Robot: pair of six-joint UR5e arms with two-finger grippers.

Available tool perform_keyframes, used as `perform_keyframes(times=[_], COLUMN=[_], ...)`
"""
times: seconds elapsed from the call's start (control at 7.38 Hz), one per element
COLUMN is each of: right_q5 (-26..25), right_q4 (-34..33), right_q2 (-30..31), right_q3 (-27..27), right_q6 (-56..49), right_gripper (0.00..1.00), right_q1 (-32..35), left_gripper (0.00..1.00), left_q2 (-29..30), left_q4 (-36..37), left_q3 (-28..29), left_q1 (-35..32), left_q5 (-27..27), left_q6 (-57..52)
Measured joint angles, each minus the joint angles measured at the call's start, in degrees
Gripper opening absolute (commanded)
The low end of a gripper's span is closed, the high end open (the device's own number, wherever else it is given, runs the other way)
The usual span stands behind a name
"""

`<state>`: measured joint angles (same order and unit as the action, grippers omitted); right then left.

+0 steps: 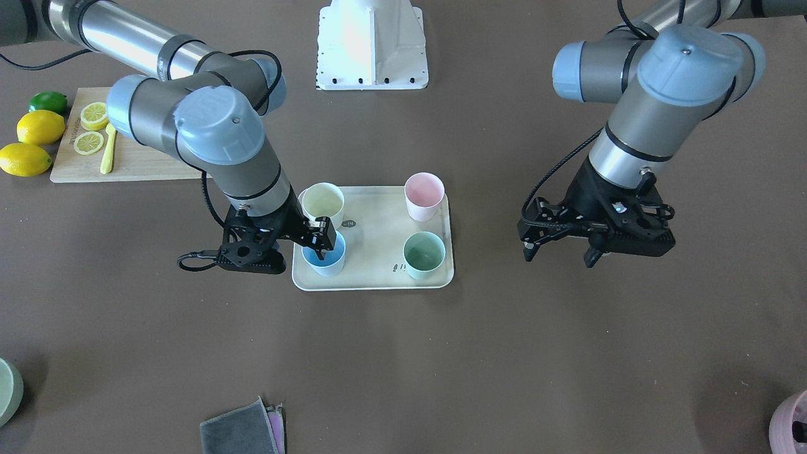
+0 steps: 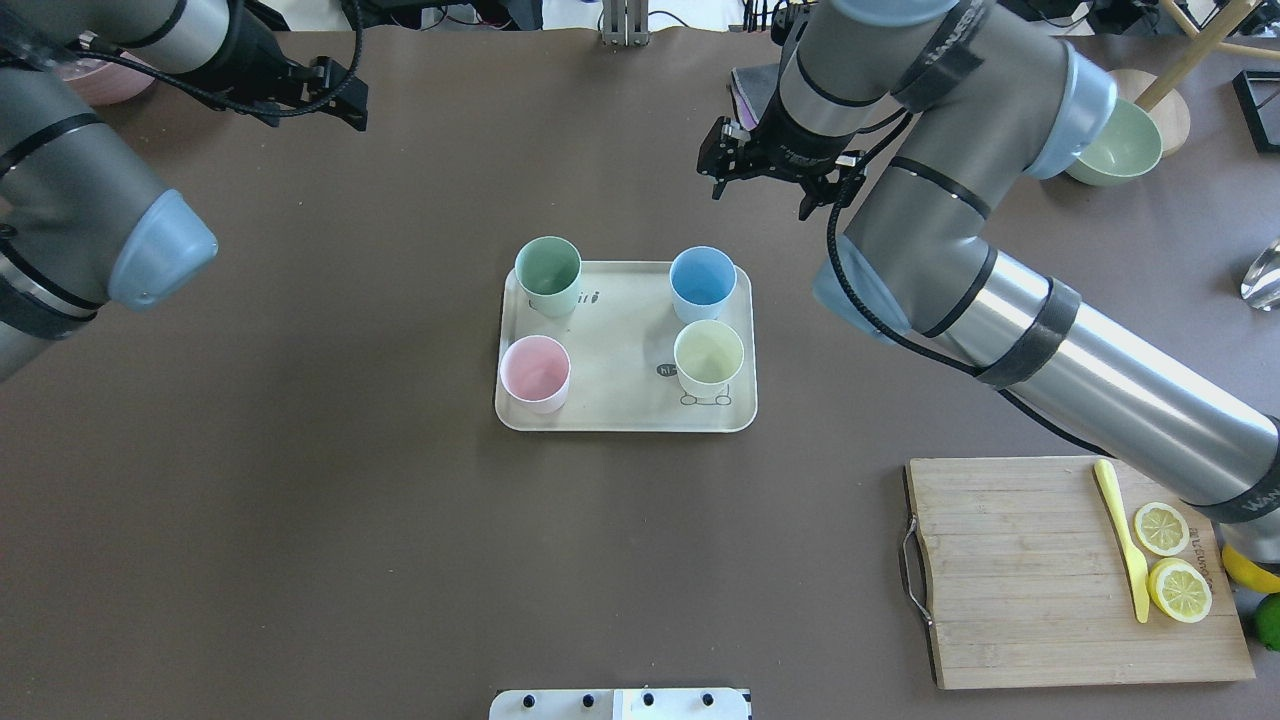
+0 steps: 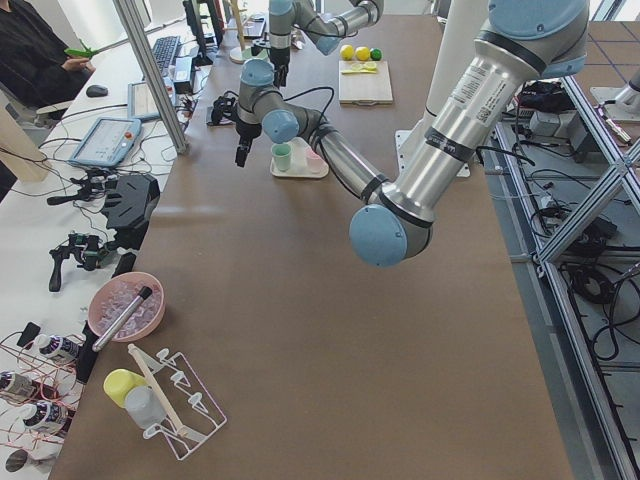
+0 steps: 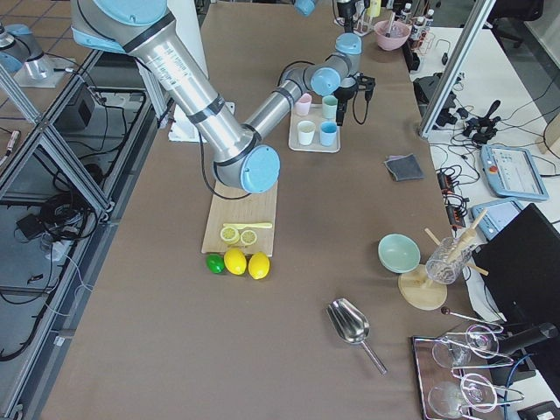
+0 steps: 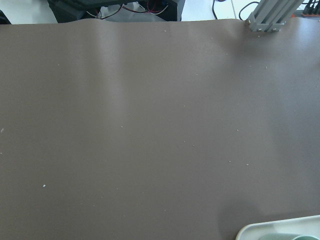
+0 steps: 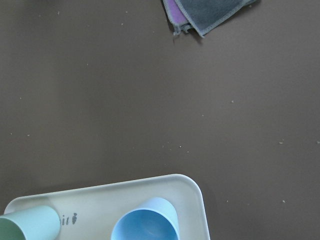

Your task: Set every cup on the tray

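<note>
Silver-grey arms (image 2: pixel 1100 370), blue joint caps (image 1: pixel 690 60), black cables (image 1: pixel 558 166).

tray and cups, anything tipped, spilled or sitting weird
Nothing stands out. The green cup, blue cup, pink cup and yellow cup all stand upright on the tray, one near each corner, apart from each other, with no spill visible.

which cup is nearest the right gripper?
The light blue cup, at the tray's far right corner in the overhead view, closest to the right gripper; yellow cup, pink cup and green cup sit farther.

Bright, even daylight; soft shadows; sharp focus.
</note>
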<state>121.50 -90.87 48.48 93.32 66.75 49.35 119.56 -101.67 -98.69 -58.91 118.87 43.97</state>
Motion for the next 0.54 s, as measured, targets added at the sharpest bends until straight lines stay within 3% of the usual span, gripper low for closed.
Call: perform_keyframes(times=[0.27, 0.54], right_q5=[0.53, 0.53], right_q4=[-1.90, -1.97], right_q2=[5.65, 13.11], right_q3=[5.82, 10.35], right_q6=[-7.29, -13.41], right_gripper=[1.00, 1.00], right_q1=[4.72, 9.64], left_gripper=[0.97, 0.97], left_q2=[-5.11, -8.55], left_q4=[-1.11, -5.15], left_q3=[-2.10, -0.15], left_q1=[-1.78, -2.68], left_q5=[0.01, -0.32], left_q6=[-3.80, -4.68])
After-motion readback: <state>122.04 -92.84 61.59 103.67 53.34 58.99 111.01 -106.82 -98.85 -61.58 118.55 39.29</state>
